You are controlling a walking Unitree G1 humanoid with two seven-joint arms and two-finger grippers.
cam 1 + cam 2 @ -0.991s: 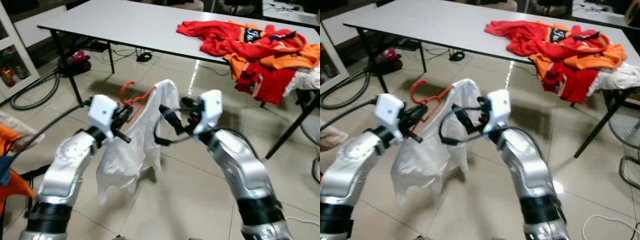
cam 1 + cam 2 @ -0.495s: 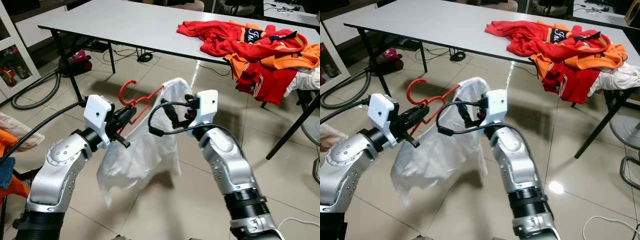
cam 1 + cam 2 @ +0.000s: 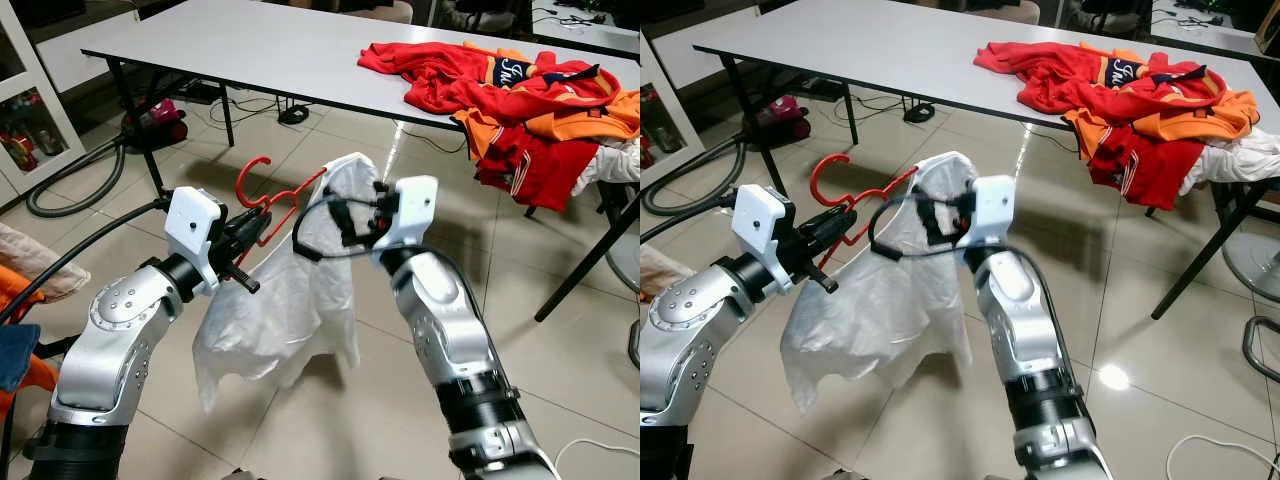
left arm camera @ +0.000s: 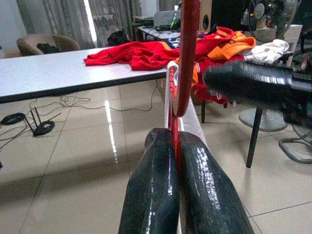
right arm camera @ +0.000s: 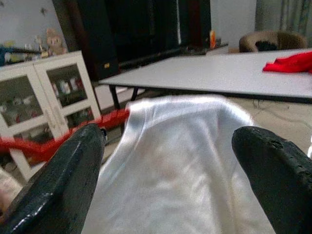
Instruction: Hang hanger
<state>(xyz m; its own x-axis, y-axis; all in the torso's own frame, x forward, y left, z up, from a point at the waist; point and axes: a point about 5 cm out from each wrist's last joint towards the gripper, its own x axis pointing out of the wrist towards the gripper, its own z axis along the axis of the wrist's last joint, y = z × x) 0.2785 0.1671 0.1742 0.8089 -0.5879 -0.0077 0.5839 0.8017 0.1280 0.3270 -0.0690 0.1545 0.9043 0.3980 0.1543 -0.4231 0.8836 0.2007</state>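
A red hanger (image 3: 268,198) carries a white garment (image 3: 290,300) that droops toward the floor. My left gripper (image 3: 243,240) is shut on the hanger's lower bar; in the left wrist view its two fingers (image 4: 156,185) pinch the red hanger (image 4: 188,58). My right gripper (image 3: 345,215) is open at the garment's top right shoulder. In the right wrist view its fingers (image 5: 68,175) stand wide apart, with the white garment (image 5: 170,165) just ahead between them and the hanger (image 5: 73,134) to one side.
A long white table (image 3: 250,50) stands ahead, with a pile of red and orange clothes (image 3: 500,90) on its right end. A grey hose (image 3: 70,180) lies on the tiled floor at the left, near a glass cabinet (image 3: 30,100). Orange cloth (image 3: 20,330) shows at the left edge.
The left gripper has lifted the hanger a little. The right gripper has shifted a little at the garment's shoulder, and the garment swung out and has now settled hanging down.
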